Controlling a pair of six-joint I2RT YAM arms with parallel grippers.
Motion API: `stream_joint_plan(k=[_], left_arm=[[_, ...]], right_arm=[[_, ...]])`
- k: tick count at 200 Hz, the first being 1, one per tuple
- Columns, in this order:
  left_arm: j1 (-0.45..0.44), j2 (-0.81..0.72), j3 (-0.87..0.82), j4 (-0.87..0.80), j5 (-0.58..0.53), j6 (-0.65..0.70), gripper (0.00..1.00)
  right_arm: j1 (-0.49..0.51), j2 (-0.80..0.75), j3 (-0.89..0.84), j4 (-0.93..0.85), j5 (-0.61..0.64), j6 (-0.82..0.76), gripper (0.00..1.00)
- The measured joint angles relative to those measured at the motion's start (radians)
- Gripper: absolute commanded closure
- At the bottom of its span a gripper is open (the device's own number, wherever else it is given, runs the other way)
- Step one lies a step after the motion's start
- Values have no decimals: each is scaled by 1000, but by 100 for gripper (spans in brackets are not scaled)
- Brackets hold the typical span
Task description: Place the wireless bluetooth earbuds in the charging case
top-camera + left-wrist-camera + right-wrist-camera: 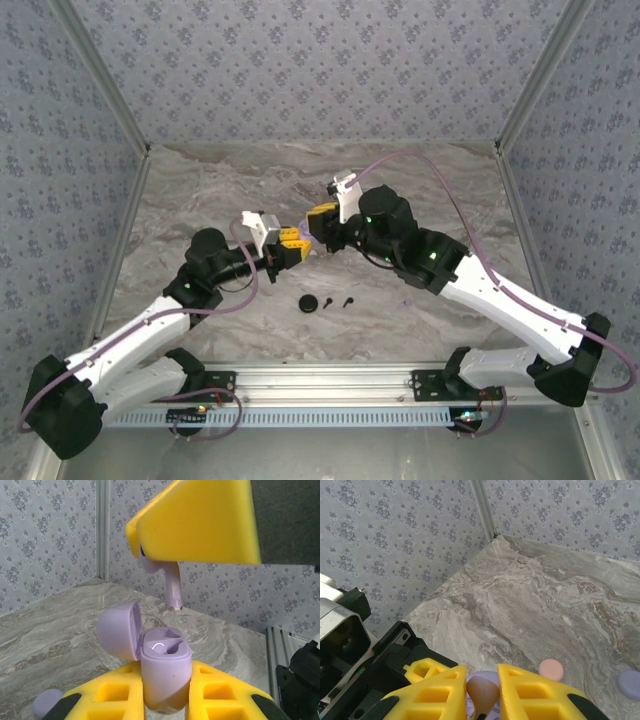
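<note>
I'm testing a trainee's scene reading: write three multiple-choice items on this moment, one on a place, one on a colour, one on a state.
1. Where is the purple earbud?
A) lying on the table
B) seated in the case
C) pinched in the right gripper above the charging case
2. What colour is the charging case in the left gripper?
A) purple
B) black
C) pale pink
3. How is the case's lid?
A) shut
B) hinged open
C) removed
Key: 1 C, stem hanging over the case; 2 A, its body is lilac; 3 B, lid tilted back.
</note>
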Motion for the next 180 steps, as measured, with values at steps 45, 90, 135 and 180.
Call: stream_joint_plan(k=[45,90,135,180], left_arm=[[0,0,0,6,0,-5,100],[-5,0,0,7,0,-9,100],[-5,0,0,7,-3,-10,100],[-5,0,0,13,-3,-19,100]], right_arm=[[19,19,-6,0,8,0,77],[29,22,-7,-3,33,0,77],[31,22,-7,-3,48,-1,77],[37,22,-9,-2,72,-5,77]])
